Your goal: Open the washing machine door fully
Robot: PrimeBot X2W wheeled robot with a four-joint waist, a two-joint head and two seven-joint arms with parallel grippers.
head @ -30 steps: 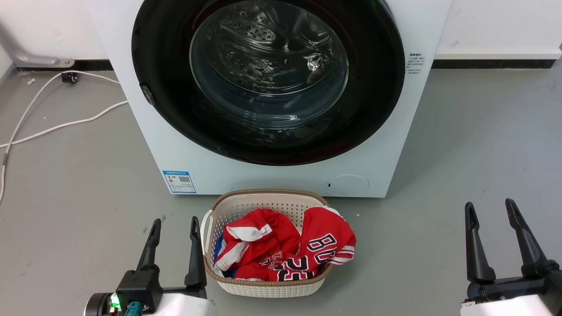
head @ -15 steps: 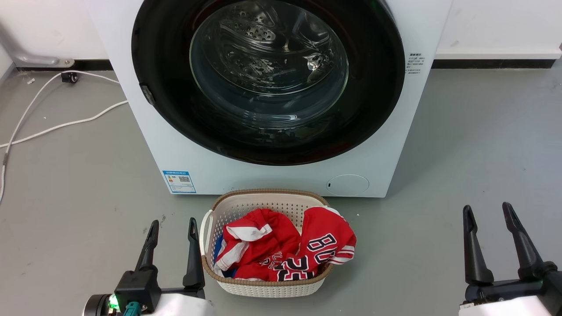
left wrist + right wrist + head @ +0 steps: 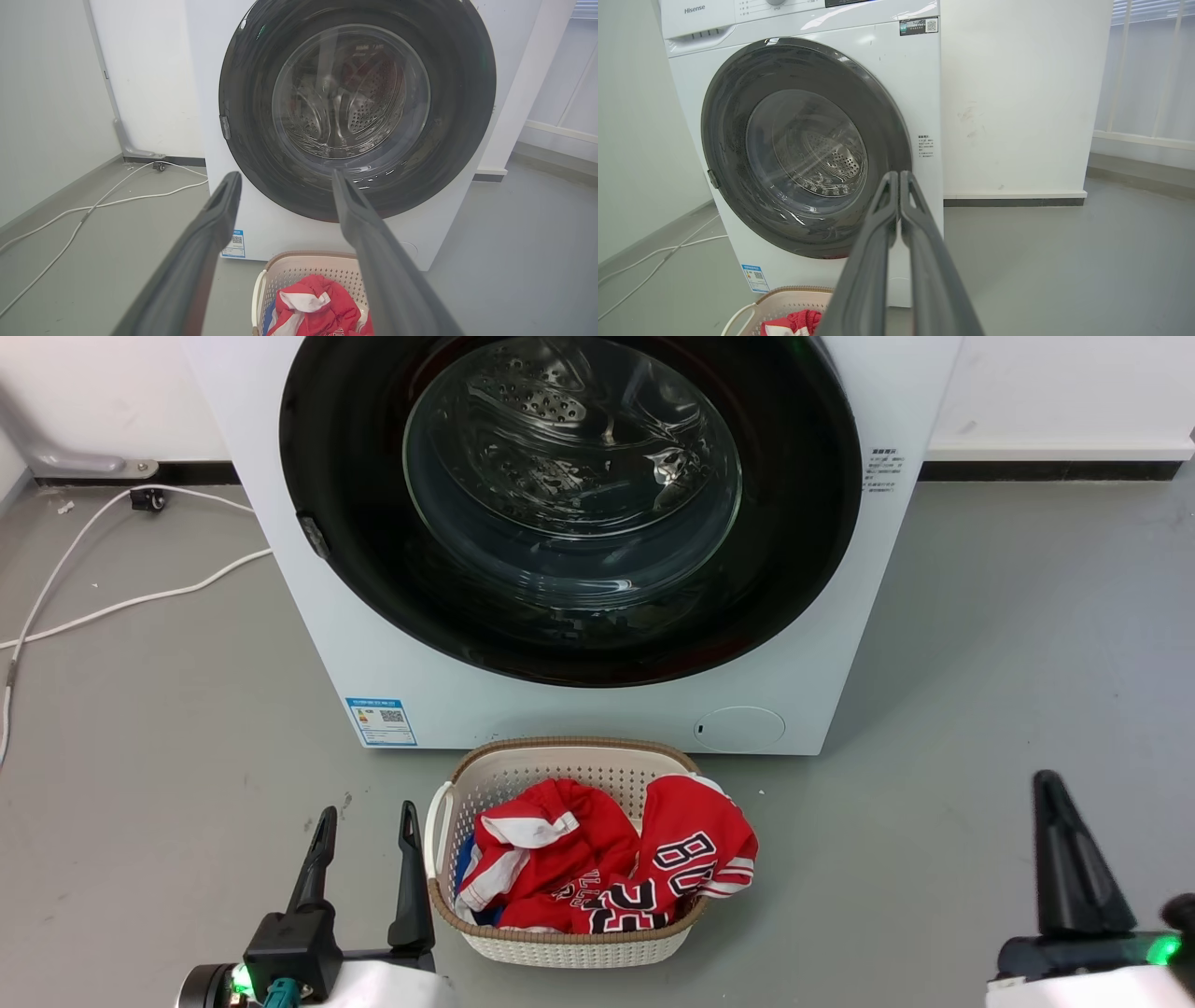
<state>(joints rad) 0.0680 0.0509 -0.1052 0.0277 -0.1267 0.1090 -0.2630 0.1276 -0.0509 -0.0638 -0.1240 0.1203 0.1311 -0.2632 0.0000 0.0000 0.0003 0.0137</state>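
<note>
Grey floor (image 3: pixel 1008 616), Hisense washing machine (image 3: pixel 920 93) (blue QR sticker (image 3: pixel 381 721)), door (image 3: pixel 803 523) closed

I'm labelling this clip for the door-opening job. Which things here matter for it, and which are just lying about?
For the job:
washing machine door, closed
washing machine
left hand, open
right hand, shut

Lying about:
basket in front of the machine
red clothes in it
white cable on the floor

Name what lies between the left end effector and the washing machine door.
Head view: bare grey floor, then the washing machine's white lower front; the basket sits aside.
</note>
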